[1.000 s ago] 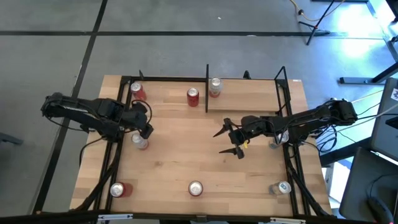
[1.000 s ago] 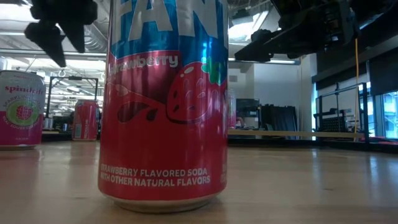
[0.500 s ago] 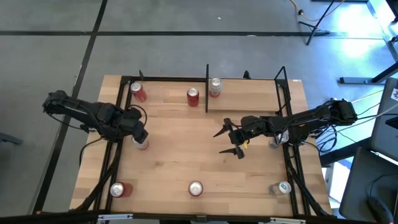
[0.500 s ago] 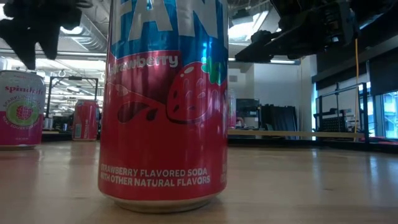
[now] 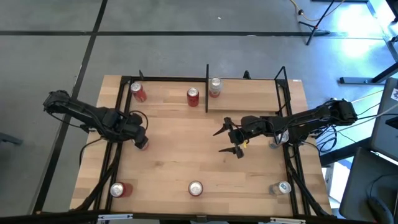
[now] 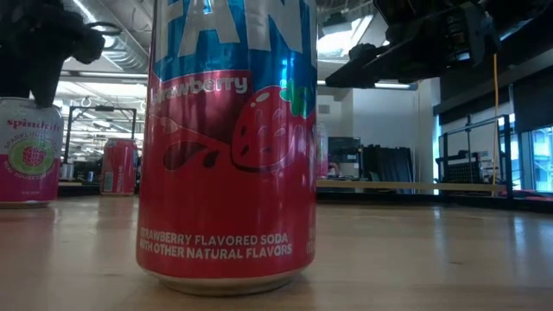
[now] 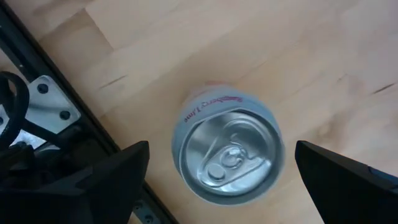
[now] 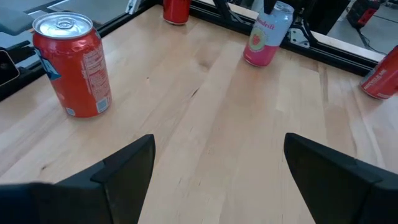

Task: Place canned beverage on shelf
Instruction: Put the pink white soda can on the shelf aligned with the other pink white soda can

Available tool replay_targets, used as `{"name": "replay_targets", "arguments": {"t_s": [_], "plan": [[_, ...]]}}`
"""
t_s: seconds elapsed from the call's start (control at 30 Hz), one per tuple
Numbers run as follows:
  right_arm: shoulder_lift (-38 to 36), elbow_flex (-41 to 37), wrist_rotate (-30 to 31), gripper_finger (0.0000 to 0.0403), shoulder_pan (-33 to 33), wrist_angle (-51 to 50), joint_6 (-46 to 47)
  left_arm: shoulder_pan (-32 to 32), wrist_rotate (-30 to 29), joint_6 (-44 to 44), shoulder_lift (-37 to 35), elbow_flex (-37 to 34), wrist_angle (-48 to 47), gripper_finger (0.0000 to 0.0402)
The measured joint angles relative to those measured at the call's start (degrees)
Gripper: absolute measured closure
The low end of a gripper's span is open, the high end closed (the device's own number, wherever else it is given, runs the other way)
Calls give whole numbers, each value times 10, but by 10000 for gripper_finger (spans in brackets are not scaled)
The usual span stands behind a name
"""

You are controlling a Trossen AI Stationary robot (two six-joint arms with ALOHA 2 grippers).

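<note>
Two pincers, both spread apart. The left pincer (image 7: 217, 168) hangs straight over the pale silver-topped can (image 7: 227, 156), fingers (image 7: 109, 180) either side, untouched, hard by the light-wood worktop's (image 5: 174, 155) left black rail. The right pincer (image 5: 227, 140) hovers over open boards, well apart from that can. The narrow wooden shelf (image 5: 168, 90) lies beyond it.

From above, the left gripper (image 5: 138, 138) hides nearly all of a pale can (image 5: 143, 144). At table height, a red soda can (image 6: 228, 147) runs past the top edge, blocking the table behind; both grippers show at the top.
</note>
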Motion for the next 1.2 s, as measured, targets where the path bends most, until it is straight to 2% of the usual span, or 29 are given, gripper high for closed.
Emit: {"name": "replay_targets", "arguments": {"t_s": [0.3, 0.6, 0.7, 0.77, 0.87, 1.03, 1.2], "plan": [[0, 0, 0, 63, 0, 0, 0, 0, 47, 15, 0, -63, 66, 21], [0, 0, 0, 63, 0, 0, 2, 0, 34, 75, 0, -72, 120, 107], [0, 0, -3, 63, 0, -1, 54, 0, 26, 105, 0, -72, 150, 136], [-3, 1, -10, 63, 0, -15, 89, 0, 14, 124, 1, -71, 180, 146], [-14, 5, -10, 63, 0, -58, 94, 1, -3, 154, 8, -60, 228, 150], [-36, 0, -11, 63, 0, -127, 93, 2, -14, 213, 66, -18, 282, 149], [-45, -42, -5, 63, 0, -68, 95, 24, -20, 292, 176, 62, 290, 149]]}}
